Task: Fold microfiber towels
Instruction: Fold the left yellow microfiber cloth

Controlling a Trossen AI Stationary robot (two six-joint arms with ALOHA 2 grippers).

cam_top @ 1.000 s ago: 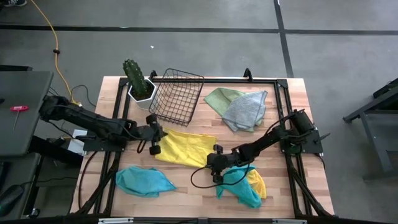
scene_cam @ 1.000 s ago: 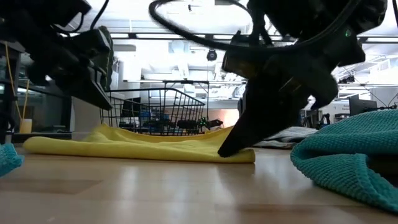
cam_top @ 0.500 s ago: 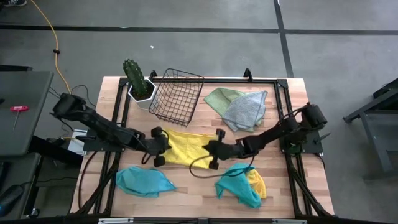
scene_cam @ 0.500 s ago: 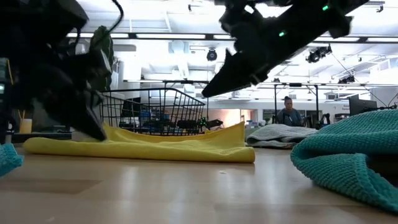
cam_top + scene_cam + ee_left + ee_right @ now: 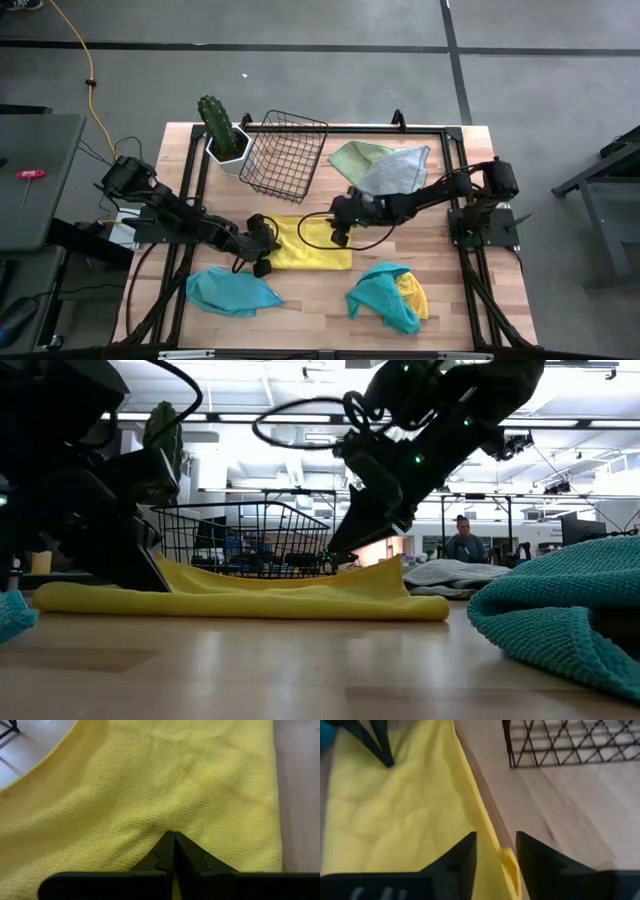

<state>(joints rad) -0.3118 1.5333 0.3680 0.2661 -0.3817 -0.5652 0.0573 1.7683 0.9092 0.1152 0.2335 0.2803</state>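
The right gripper [image 5: 340,222] has carried its edge of the yellow towel [image 5: 308,243] across toward the table's far edge and now has its fingers parted, the hem lying loose between them, so it looks to have let go. The left gripper [image 5: 261,246] stays clenched on the towel's opposite side. The cloth still lies about as wide as before at the middle of the table [image 5: 460,310] (one fold made, I'd judge). The other towels [image 5: 385,170] wait untouched near the far right corner and front edge.
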